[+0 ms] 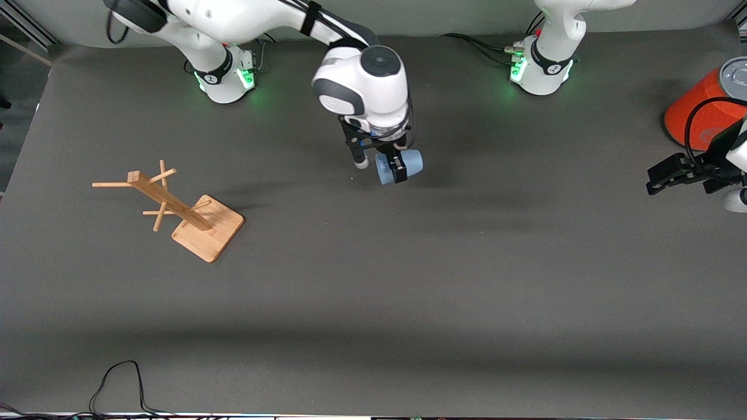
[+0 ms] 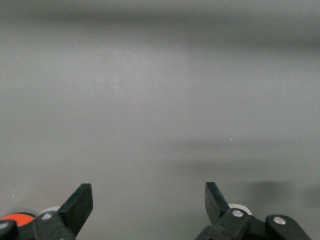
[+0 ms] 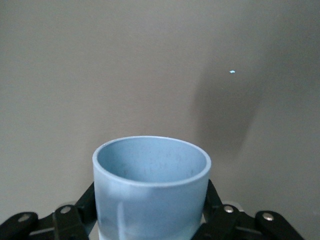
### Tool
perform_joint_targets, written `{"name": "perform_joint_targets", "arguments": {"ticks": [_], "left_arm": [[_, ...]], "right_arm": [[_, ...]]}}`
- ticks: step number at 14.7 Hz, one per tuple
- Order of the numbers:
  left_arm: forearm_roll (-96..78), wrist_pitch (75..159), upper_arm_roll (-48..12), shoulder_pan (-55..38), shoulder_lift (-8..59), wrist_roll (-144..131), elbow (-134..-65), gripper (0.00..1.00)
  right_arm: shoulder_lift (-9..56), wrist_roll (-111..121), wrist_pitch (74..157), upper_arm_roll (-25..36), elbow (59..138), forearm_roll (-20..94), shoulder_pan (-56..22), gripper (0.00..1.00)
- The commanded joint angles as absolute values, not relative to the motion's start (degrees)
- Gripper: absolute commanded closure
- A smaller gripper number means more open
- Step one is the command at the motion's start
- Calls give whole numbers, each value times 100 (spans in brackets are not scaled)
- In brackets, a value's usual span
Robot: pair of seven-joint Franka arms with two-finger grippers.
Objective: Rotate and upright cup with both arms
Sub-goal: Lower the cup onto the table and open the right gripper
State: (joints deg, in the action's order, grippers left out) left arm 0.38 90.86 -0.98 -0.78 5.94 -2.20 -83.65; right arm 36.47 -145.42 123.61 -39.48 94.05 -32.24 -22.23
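Toward the right arm's end of the table a wooden peg rack (image 1: 187,211) stands alone, then over mid-table the right gripper (image 1: 390,165) hangs clamped on the cup (image 1: 402,165), lifted and lying sideways, then the left gripper (image 1: 658,182) waits, fingers spread and empty, beside the orange can (image 1: 697,108).
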Motion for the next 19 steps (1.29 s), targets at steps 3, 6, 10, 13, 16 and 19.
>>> {"name": "perform_joint_targets", "arguments": {"ticks": [3, 6, 10, 13, 16, 19], "left_arm": [[44, 9018, -105, -70, 483, -167, -8455, 0], [53, 9018, -97, -70, 475, -176, -8455, 0], [53, 8973, -97, -70, 466, -176, -8446, 0], [105, 8947, -105, -88, 475, -176, -8455, 0], [176, 8956, -105, -132, 483, -193, -8455, 0], [176, 8930, -114, -141, 483, -299, -8455, 0]], "right_arm": [[4578, -15433, 12428, -3920, 9176, -4166, -2540, 38], [4754, -15477, 12515, -3920, 9228, -4166, -2549, 38], [4957, -15636, 12630, -3911, 9237, -4166, -2558, 19], [4948, -15575, 12586, -3911, 9202, -4166, -2549, 0], [4773, -15365, 12385, -4016, 9115, -4131, -2400, 0], [4509, -14759, 11666, -4900, 9105, -4035, -1778, 0]]}}
